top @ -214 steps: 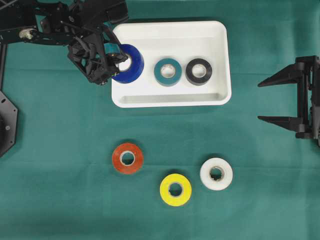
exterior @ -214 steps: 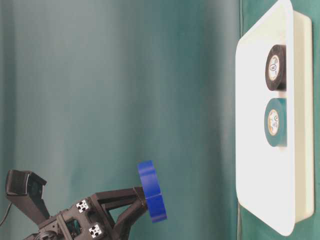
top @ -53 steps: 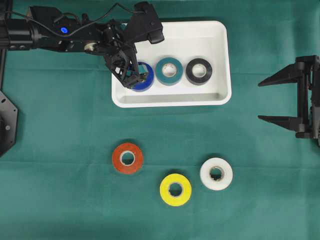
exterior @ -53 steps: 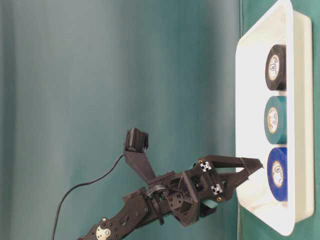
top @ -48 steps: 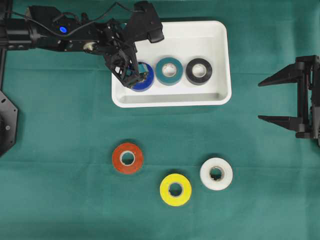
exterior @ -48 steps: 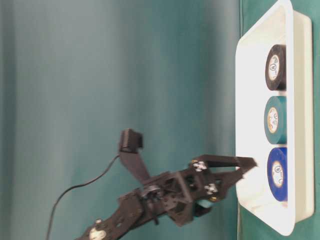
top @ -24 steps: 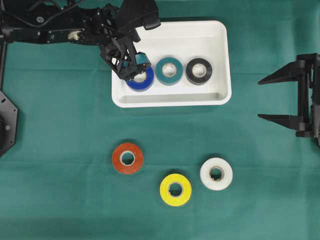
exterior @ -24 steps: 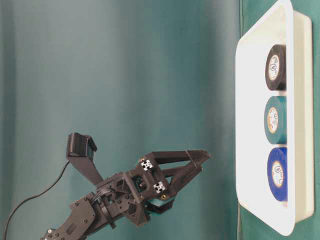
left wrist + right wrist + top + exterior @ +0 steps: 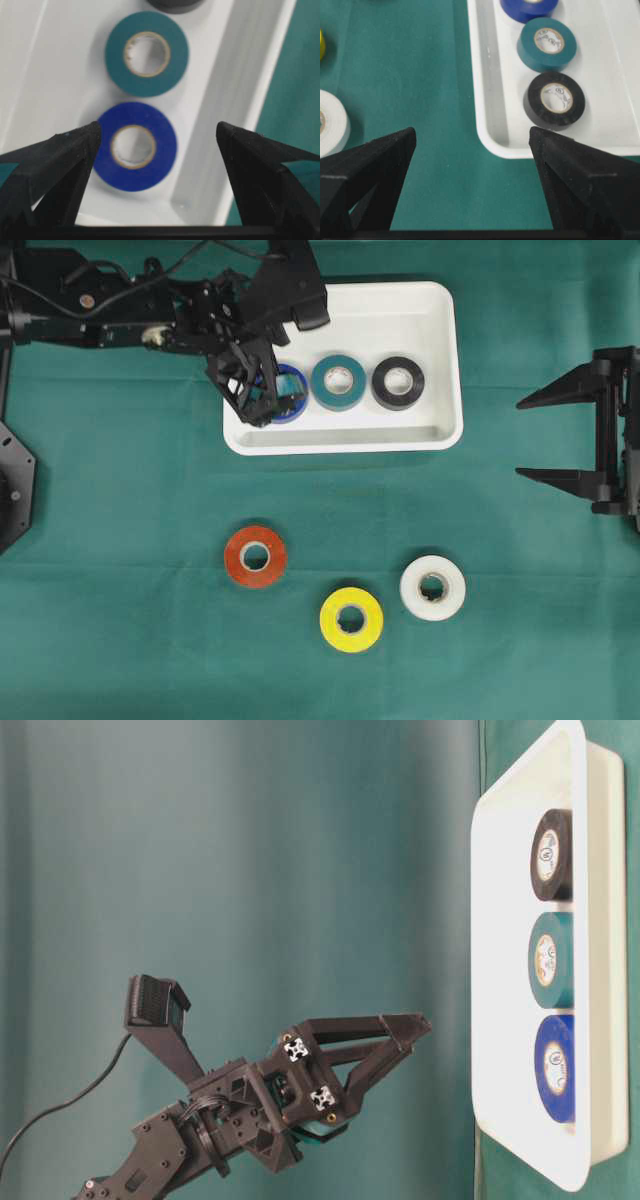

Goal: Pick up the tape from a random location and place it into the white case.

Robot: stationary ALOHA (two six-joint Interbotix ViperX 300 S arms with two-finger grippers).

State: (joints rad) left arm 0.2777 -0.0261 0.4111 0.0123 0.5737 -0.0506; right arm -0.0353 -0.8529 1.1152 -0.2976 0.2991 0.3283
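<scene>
Blue vinyl tape roll [image 9: 136,146] is seen flat in the shallow white plastic case [image 9: 440,360], left hand [image 9: 405,1032] spread wide and empty above it, right hand [image 9: 532,438] parked open; rolls are judged light, stiff, best pinched across the outer rim.

We see a green cloth covering the table [image 9: 120,640], smooth and plain. A yellow tape roll [image 9: 351,620] lies flat on it. A red roll [image 9: 255,556] lies near the yellow one, up and to its left in the overhead view, and a white roll [image 9: 432,588] lies near it, up and to its right. Well above the yellow roll lie a teal roll [image 9: 337,382] and a black roll [image 9: 398,382], side by side.
</scene>
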